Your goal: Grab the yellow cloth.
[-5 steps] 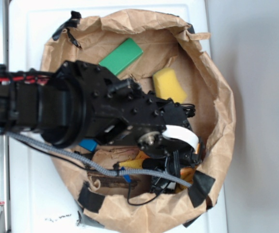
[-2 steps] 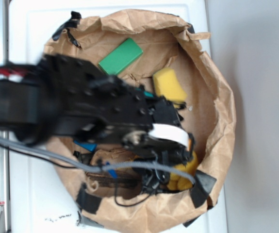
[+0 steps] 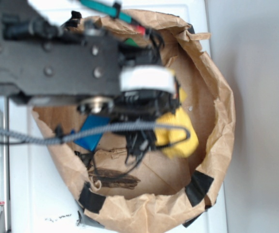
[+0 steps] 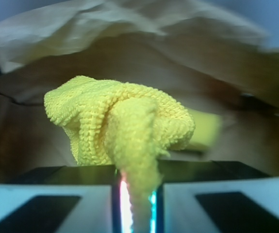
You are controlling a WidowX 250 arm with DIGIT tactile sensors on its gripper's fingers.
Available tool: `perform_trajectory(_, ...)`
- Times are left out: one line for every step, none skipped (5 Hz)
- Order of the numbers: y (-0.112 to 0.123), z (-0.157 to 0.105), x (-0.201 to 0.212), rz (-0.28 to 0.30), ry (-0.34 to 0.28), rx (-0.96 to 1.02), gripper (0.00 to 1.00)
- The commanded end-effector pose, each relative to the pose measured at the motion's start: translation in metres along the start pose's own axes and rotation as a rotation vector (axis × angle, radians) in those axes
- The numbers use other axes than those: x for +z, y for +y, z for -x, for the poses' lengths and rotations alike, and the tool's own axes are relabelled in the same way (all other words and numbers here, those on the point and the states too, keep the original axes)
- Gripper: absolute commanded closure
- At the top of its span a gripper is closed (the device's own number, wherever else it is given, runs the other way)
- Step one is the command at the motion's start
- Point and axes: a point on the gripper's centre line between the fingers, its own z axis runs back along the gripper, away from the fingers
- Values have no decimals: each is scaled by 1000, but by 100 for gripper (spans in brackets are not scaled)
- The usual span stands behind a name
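Exterior: one gripper (image 3: 171,138) holds one yellow cloth (image 3: 180,133), a blurred lump inside the crumpled brown paper bag (image 3: 212,97). One blue block (image 3: 91,133) lies on the bag floor, partly behind the arm.

Wrist: the nubby terry cloth (image 4: 122,128), bunched and wrinkled, is pinched between two narrowly set fingers (image 4: 57,201).
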Motion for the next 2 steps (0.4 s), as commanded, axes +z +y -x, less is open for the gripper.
perform_trajectory(33, -2, 36, -75, 49, 69, 100)
perform_trajectory(34, 9, 21, -117, 13, 106, 100)
